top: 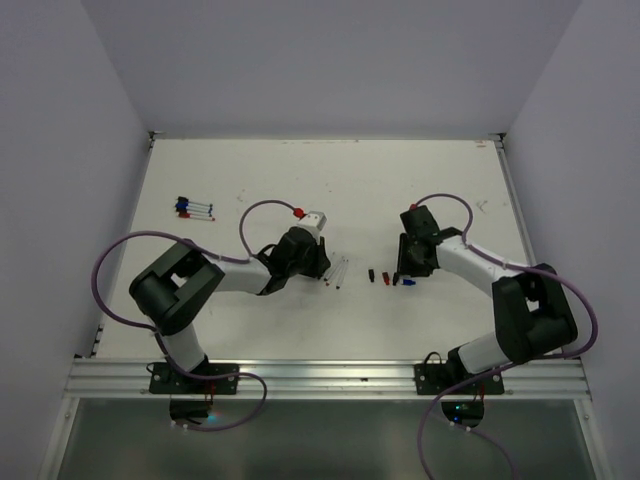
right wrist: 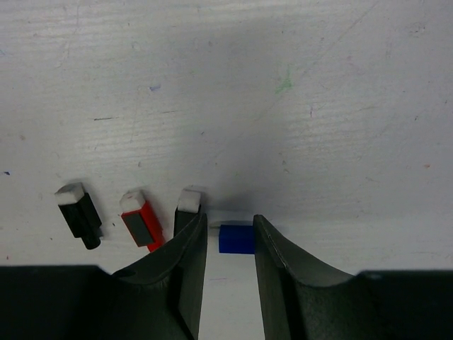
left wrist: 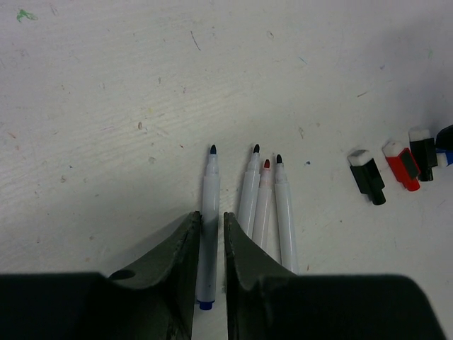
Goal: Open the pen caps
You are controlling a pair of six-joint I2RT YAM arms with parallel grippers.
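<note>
Four uncapped pens lie side by side near the middle of the white table (top: 330, 190), tips pointing away from the left wrist camera. The left gripper (left wrist: 210, 225) is down over the one at the left of the bunch, the blue-tipped pen (left wrist: 211, 185); its jaws stand slightly parted, one on each side of the barrel, with a thin sliver of table showing beside it, so no pinch there; the pen lies flat on the surface, its blue tail end showing between the fingers. Just beside it lie a black-tipped pen (left wrist: 249, 191), a red-tipped pen (left wrist: 263, 202) and a second black-tipped pen (left wrist: 284, 212), the three packed close together.

Over to the other side: four caps sit in a row to the right of the pens, apart from them. The right gripper (right wrist: 230, 230) sits low at the end of that row, jaws spread around the blue cap (right wrist: 236, 239); the cap lies on the table against the finger on the right of the wrist view, with a clear gap on its other side, so it is not gripped. Next along is a black cap (right wrist: 188, 205), partly hidden behind the other finger; then the red cap (right wrist: 141, 221); then a second black cap (right wrist: 79, 211); each has a white end and lies apart from its neighbour. From above, a cluster of further pens (top: 196, 208) with coloured ends rests well apart, toward the table's left rear.
</note>
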